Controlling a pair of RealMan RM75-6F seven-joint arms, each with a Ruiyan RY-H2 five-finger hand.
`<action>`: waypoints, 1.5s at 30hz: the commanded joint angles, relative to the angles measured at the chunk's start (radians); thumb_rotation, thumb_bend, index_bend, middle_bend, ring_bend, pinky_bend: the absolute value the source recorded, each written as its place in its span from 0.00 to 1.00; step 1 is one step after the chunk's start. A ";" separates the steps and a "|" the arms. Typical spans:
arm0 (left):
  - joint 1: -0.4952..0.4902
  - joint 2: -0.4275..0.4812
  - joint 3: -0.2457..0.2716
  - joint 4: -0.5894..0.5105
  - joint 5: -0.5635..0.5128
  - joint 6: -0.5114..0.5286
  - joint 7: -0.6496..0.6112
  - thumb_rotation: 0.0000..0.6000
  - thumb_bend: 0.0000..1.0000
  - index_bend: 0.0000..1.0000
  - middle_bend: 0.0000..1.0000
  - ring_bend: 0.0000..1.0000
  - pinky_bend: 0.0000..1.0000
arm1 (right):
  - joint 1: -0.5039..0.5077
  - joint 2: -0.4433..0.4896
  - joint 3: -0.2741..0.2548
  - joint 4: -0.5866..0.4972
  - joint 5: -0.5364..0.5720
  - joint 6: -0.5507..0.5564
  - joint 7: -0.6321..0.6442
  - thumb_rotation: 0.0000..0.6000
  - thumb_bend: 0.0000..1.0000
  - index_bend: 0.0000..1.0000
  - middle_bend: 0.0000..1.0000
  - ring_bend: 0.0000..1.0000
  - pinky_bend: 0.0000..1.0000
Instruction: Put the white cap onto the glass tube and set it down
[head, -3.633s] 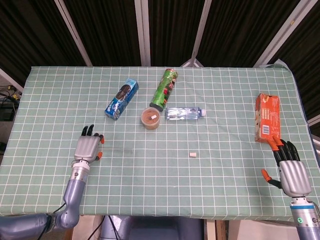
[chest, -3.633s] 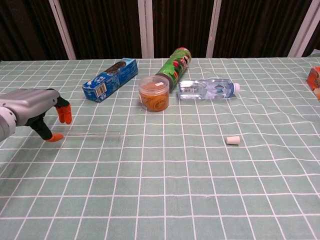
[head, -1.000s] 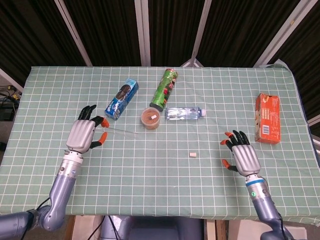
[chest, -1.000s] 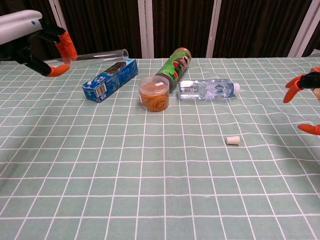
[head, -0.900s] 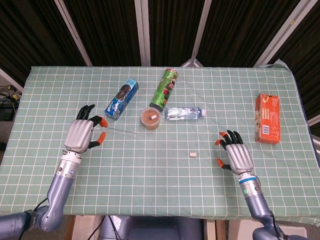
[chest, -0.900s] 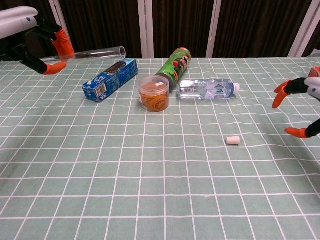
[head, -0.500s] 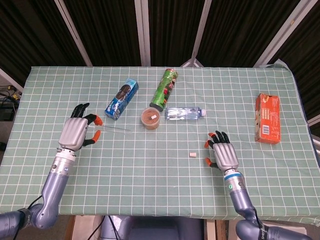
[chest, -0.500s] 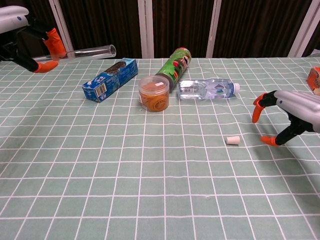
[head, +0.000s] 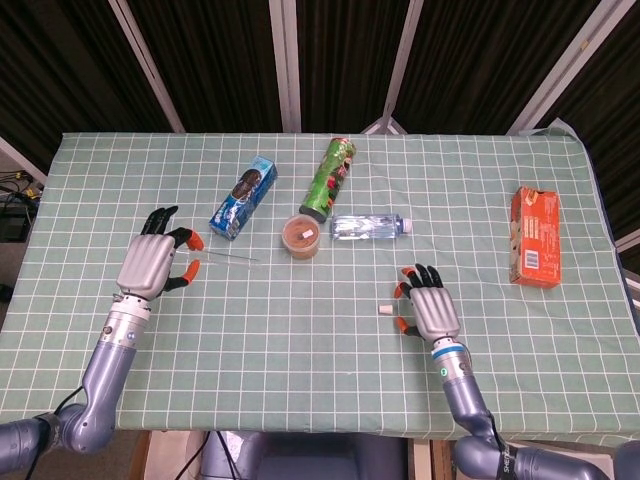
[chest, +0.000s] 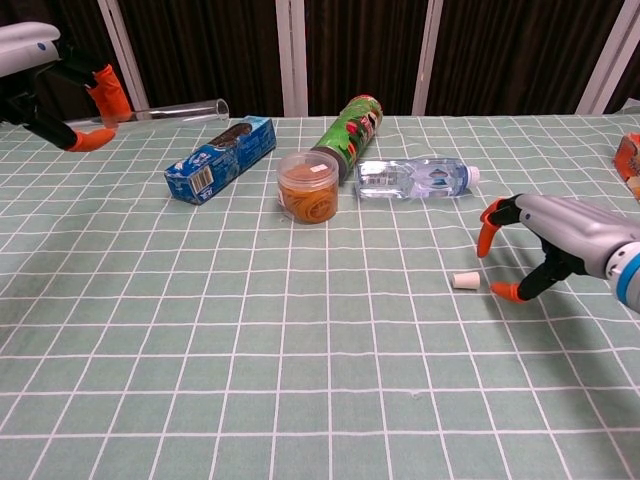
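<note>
Left hand (chest: 60, 75) pinched glass tube (chest: 170, 109) aloft: fragile, slippery | right hand (chest: 560, 245) spread, empty, beside white cap (chest: 463, 281) at its 9 o'clock: light, pinch sides.

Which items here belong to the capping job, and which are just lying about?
Job:
glass tube, held off the table by the left hand
white cap on the cloth, right hand open beside it

Bystanders:
blue box
green can
tub
water bottle
orange box
</note>
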 joint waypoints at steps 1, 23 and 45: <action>-0.001 0.000 0.001 0.005 0.000 -0.002 -0.003 1.00 0.75 0.55 0.45 0.07 0.00 | 0.008 -0.013 0.003 0.013 0.007 -0.001 -0.002 1.00 0.34 0.44 0.18 0.02 0.00; -0.008 -0.002 0.004 0.034 -0.006 -0.011 -0.018 1.00 0.75 0.55 0.45 0.07 0.00 | 0.031 -0.061 0.002 0.058 0.030 0.003 0.005 1.00 0.34 0.49 0.20 0.02 0.00; -0.006 0.007 0.007 0.044 -0.003 -0.013 -0.036 1.00 0.75 0.55 0.45 0.07 0.00 | 0.042 -0.075 0.002 0.076 0.053 0.010 -0.008 1.00 0.34 0.51 0.21 0.03 0.00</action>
